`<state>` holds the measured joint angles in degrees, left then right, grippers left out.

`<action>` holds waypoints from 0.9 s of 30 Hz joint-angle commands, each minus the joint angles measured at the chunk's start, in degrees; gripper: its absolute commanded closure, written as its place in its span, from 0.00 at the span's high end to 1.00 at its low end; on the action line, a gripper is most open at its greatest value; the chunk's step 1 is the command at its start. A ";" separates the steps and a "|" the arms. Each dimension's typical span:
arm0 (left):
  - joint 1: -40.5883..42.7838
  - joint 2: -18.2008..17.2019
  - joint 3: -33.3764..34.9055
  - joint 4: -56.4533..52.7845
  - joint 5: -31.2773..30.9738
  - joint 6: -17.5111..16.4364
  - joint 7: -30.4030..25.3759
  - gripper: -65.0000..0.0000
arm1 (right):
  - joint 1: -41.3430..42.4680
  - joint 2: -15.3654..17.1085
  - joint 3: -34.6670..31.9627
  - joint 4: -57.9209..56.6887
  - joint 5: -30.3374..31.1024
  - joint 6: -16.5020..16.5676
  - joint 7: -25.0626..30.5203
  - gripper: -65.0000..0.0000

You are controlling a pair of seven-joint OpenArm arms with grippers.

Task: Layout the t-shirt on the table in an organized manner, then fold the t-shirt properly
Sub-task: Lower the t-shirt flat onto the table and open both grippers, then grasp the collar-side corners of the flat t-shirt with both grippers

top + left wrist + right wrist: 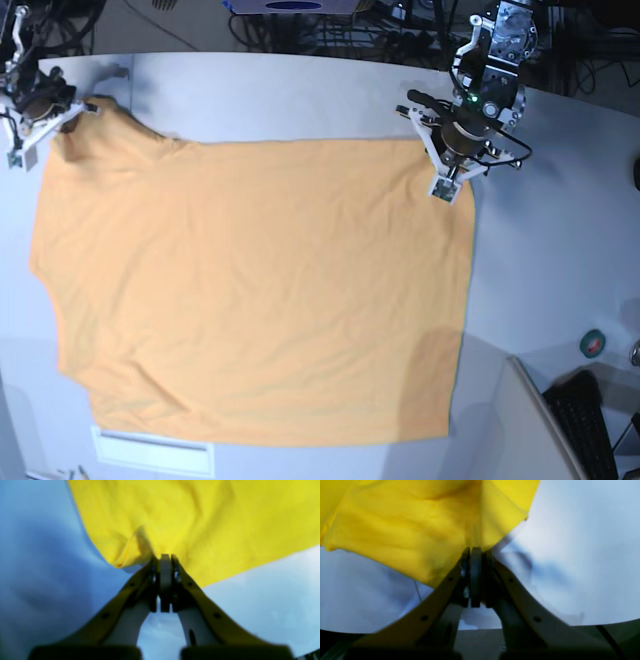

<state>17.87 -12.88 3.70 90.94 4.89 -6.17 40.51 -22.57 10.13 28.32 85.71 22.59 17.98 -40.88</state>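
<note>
The t-shirt [260, 290] is a plain orange-yellow garment spread nearly flat across the white-grey surface [560, 250]; it covers most of the middle of the base view, with shallow wrinkles running across the cloth and its straight edges along the far side, the right side and the near side; one corner at the far left is drawn out toward the edge of the surface; a small folded lip of cloth shows in the left wrist view beside the pinch point; the left hand [165, 556], on the right of the base view at the shirt's far right corner, has its two fingers drawn together with only a narrow slit between them, and the fabric edge [190, 530] sits at the tips, so it grasps the t-shirt; the right hand [476, 548], at the far left corner in the base view, is clenched with its fingers pressed together on the cloth, which fans out from the tips; both hands sit low, close to the surface.
</note>
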 commanded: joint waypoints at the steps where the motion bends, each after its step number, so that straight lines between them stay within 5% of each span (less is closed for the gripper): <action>1: 0.46 -0.43 -0.32 1.06 0.17 0.24 -0.47 0.24 | 0.19 0.99 0.39 0.66 0.49 0.09 0.84 0.00; 5: 2.92 -0.43 -0.41 1.50 -0.09 0.24 -0.47 0.76 | -0.77 0.99 0.39 0.93 0.58 0.09 0.84 0.03; 8: 7.06 -0.08 -4.98 3.97 -0.09 0.24 -0.64 0.99 | -2.00 0.99 0.48 1.10 0.75 0.18 0.84 0.27; 12: 11.98 3.43 -14.03 9.15 -0.89 0.24 -3.02 1.00 | -3.67 0.99 0.56 1.10 0.84 0.18 1.19 0.43; 17: 15.06 3.96 -22.47 9.15 -18.56 0.24 -6.09 1.00 | -4.20 -3.32 8.83 4.62 0.84 0.97 1.28 0.44; 23: 15.23 1.32 -25.55 1.06 -40.71 -0.02 -6.18 1.00 | -2.53 -6.66 19.11 7.08 0.84 13.89 0.84 0.44; 27: 13.21 1.32 -25.46 -1.84 -46.16 -0.11 -6.27 1.00 | -0.69 -6.75 22.63 6.02 0.75 17.23 0.75 0.44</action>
<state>31.11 -10.74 -21.32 88.53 -41.01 -6.07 34.72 -22.92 2.81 50.57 91.20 22.59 34.63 -40.66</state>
